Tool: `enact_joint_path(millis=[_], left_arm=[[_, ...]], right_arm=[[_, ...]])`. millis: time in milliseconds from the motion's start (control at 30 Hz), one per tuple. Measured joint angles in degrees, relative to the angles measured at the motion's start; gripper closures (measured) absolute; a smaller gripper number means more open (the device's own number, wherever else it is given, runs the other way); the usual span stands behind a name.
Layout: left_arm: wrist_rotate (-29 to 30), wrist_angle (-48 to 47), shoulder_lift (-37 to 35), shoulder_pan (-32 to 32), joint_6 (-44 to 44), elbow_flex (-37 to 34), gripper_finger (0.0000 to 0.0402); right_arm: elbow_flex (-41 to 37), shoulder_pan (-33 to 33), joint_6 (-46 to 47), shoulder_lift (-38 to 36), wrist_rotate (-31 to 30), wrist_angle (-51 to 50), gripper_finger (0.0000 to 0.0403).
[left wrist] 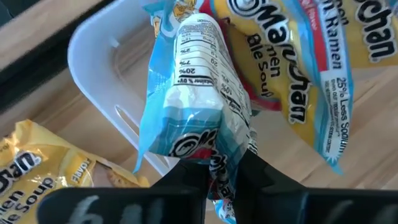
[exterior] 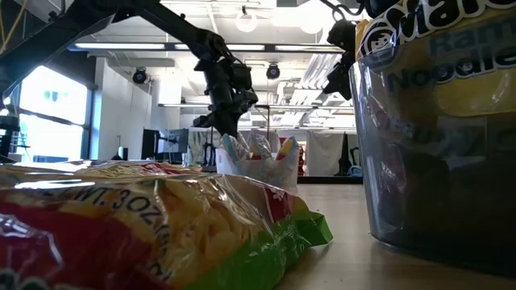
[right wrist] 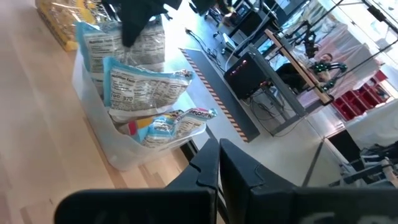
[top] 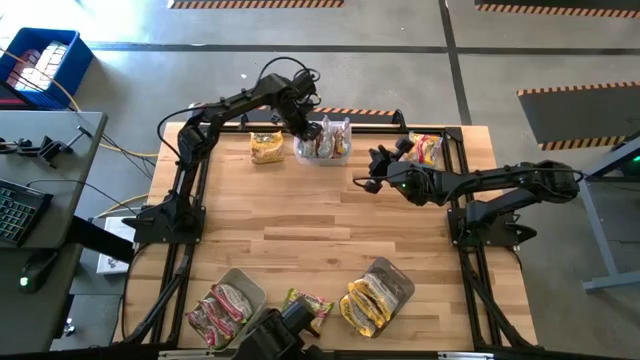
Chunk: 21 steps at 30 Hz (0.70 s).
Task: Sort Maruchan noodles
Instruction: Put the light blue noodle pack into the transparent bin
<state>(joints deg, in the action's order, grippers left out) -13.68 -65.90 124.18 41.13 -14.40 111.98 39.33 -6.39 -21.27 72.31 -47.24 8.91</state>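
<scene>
A clear tub (top: 322, 150) at the table's far edge holds several upright blue-and-white and yellow Maruchan packets (right wrist: 140, 87). My left gripper (left wrist: 224, 165) is above this tub (left wrist: 99, 56), shut on a blue-white packet (left wrist: 186, 106). My right gripper (right wrist: 219, 163) hovers shut and empty to the tub's right (top: 375, 172). One yellow packet (top: 266, 147) lies flat left of the tub, and another packet (top: 427, 148) lies at the far right. A green packet (top: 305, 303) lies at the near edge. My left gripper pinches the blue-white packet between its two fingers at the packet's upper end (left wrist: 219, 163), coming from above and pointing down. The packet stands nearly upright below the fingers, with its lower end inside the tub among the other packets.
Two more tubs stand at the near edge: one with pink-red packets (top: 225, 305) and one with yellow packets (top: 378, 295). A dark frame (top: 180, 190) borders the table's sides. The middle of the wooden table (top: 320, 230) is bare.
</scene>
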Motion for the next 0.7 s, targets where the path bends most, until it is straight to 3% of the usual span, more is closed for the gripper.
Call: enact_joint_path(millis=[167,367,700], left_arm=[[0.3,2.3,-0.2,-0.3,0.2,0.0,0.0351],[-5.1,7.3,-0.3,-1.0,1.0,0.0,0.0323],[-4.6,9.1,-0.3,-0.4,1.7,0.0,0.0320]], right_arm=[[0.0,-0.1,0.0,0.0,0.6,0.0,0.0403],[0.0,-1.1,0.3,0.0,1.5,0.0,0.0403],[0.0,-1.9,0.6,0.0,3.3,0.0,0.0403]])
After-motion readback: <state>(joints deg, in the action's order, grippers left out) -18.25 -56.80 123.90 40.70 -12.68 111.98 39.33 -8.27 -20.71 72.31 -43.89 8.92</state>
